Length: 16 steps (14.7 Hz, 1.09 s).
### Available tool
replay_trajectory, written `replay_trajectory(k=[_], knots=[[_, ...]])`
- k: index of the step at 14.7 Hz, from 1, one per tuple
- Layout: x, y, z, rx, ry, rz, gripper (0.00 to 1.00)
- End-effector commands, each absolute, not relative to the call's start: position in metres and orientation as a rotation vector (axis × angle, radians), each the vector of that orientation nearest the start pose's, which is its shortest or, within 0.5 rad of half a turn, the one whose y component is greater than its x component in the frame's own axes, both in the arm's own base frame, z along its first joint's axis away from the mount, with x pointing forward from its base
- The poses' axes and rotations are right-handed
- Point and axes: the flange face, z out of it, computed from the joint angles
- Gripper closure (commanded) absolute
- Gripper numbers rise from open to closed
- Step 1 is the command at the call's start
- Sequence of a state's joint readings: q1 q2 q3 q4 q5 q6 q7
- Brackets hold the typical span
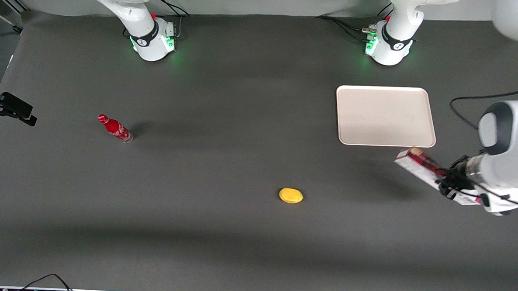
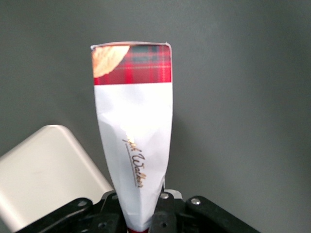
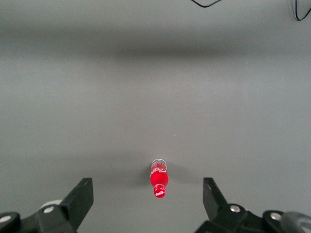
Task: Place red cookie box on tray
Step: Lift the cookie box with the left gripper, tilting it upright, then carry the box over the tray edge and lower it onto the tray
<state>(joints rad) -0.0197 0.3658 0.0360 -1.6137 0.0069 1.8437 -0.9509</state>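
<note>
Left pincer (image 1: 447, 182) clamped on red cookie box (image 1: 420, 165), held above worktop (image 1: 223, 161); box end at tray (image 1: 385, 116) corner nearest front camera.

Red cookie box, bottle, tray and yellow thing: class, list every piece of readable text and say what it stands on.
"Walker" in gold script: white face of the red cookie box, which the gripper holds beside the tray; the word before it is unreadable.
White script on the red bottle: too small to read.
Tray and yellow object: none.
</note>
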Motion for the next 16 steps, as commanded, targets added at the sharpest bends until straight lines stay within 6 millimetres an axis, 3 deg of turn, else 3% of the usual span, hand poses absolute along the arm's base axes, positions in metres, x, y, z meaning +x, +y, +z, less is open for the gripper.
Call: replay_trajectory(k=[1, 3, 5, 7, 9, 11, 13, 16], knots=[[0.623, 0.017, 0.484, -2.847, -1.047, 0.307, 1.00], [0.599, 0.036, 0.522, -2.928, -0.835, 0.355, 1.00], [0.571, 0.041, 0.550, -2.982, -0.618, 0.441, 1.00], [0.548, 0.043, 0.567, -3.015, -0.446, 0.495, 1.00], [0.519, 0.049, 0.571, -3.023, -0.300, 0.547, 1.00], [0.478, 0.066, 0.552, -3.046, -0.272, 0.546, 1.00], [0.447, 0.080, 0.516, -3.077, -0.237, 0.539, 1.00], [0.426, 0.083, 0.455, -3.056, -0.169, 0.547, 1.00]])
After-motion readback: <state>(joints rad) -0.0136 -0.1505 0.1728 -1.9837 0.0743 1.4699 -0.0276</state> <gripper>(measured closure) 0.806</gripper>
